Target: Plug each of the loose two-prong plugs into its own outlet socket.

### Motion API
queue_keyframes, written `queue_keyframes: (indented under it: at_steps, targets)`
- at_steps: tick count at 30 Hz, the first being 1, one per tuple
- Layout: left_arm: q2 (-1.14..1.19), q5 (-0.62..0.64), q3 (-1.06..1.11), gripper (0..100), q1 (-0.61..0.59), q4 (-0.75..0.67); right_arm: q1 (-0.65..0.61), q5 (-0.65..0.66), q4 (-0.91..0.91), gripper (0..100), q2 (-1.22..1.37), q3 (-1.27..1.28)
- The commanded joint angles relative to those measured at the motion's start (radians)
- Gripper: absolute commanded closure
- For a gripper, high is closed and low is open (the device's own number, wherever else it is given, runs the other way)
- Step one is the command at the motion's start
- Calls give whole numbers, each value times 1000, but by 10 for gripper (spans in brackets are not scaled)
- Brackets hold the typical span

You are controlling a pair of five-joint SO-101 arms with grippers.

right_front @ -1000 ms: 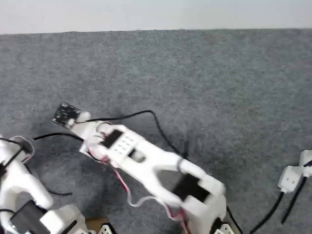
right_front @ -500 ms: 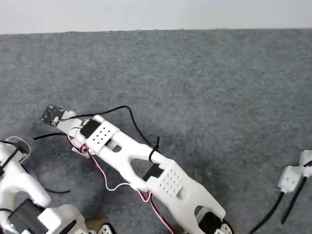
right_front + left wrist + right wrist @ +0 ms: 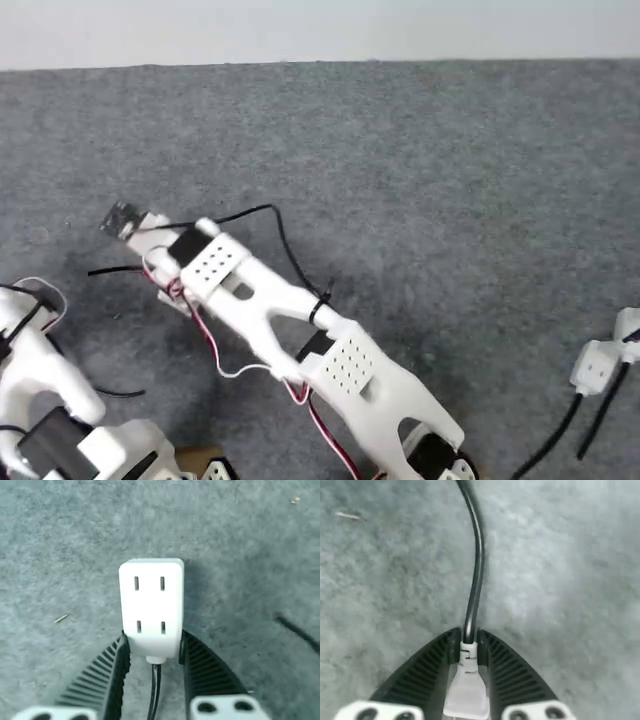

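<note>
left gripper (image 3: 152, 640): fingers closed against both sides of the white outlet block (image 3: 151, 602), at its cord end. the block lies on the grey mat (image 3: 60, 540) with its face up, two pairs of slots showing, both empty. its thin dark cord (image 3: 155, 690) runs back between the fingers.

right gripper (image 3: 469, 635): clamped on the white plug (image 3: 467, 690), the tips pinching where the black cord (image 3: 477, 555) leaves the plug body. the cord trails away over the mat. we cannot see the prongs; they sit hidden back toward the wrist.

from above, an arm (image 3: 300, 320) lies stretched low across the mat toward its left part. a second white outlet block (image 3: 592, 368) sits at the far right edge with dark cords, well apart from it.

step in hand, as we judge it: one arm steadies the block while the other carries a plug to it. no plug is seated yet.

next move likely calls for:
- turning the plug so the prongs face the slots; this grip may need resetting
- lining both prongs with one slot pair
- pressing straight in while the block is held firm
</note>
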Motion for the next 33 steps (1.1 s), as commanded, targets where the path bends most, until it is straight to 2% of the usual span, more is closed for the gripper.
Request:
queue_keyframes:
  at_steps: [1,6,9,14,21,26,29,33]
  targets:
    - [-5,-18,-25,986,54,-25,54,-44,160,991,-56,-187]
    - [-14,-43,-8,987,150,8,94,-94,440,991,-99,-402]
    - [-14,-32,-13,987,247,44,147,-114,446,991,-142,-382]
    - [-15,31,-81,987,408,120,226,-115,444,991,-308,-196]
    - [-14,167,-173,987,677,238,265,-94,443,991,-786,143]
    - [-6,259,-176,987,875,235,417,-57,437,991,-1069,433]
    - [-5,321,-174,987,970,178,538,-55,424,991,-1182,589]
    - [-3,348,-168,987,1085,143,657,-57,337,991,-1311,845]
